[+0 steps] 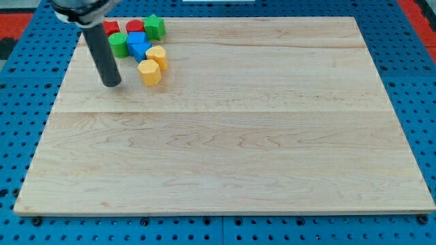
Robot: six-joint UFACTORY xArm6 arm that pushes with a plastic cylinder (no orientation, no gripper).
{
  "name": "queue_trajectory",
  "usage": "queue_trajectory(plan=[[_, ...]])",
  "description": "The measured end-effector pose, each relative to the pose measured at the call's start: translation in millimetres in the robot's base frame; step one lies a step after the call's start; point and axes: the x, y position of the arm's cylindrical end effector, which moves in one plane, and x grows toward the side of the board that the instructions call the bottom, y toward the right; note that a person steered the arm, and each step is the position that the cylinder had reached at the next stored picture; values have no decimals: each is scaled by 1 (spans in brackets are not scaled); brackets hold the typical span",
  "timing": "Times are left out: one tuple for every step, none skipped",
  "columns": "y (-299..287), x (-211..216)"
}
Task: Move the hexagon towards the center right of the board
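Observation:
A cluster of small blocks sits at the board's upper left. A yellow hexagon-like block (149, 71) lies at the cluster's lower edge, with a second yellow block (157, 56) just above and right of it. Above them are two blue blocks (139, 46), a green round block (118, 45), a green star-like block (154, 26) and two red blocks (135, 27), one of them (111, 28) partly behind the rod. My tip (111, 84) rests on the board to the left of the lower yellow block, a short gap apart from it.
The wooden board (225, 136) lies on a blue pegboard table (415, 82). The dark rod rises from my tip to the view's top left.

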Motion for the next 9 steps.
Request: queue_trajectory(plan=[[38, -25], [152, 26], [261, 52], [196, 53], [128, 26], [189, 4], [253, -2], [270, -26], [313, 10]])
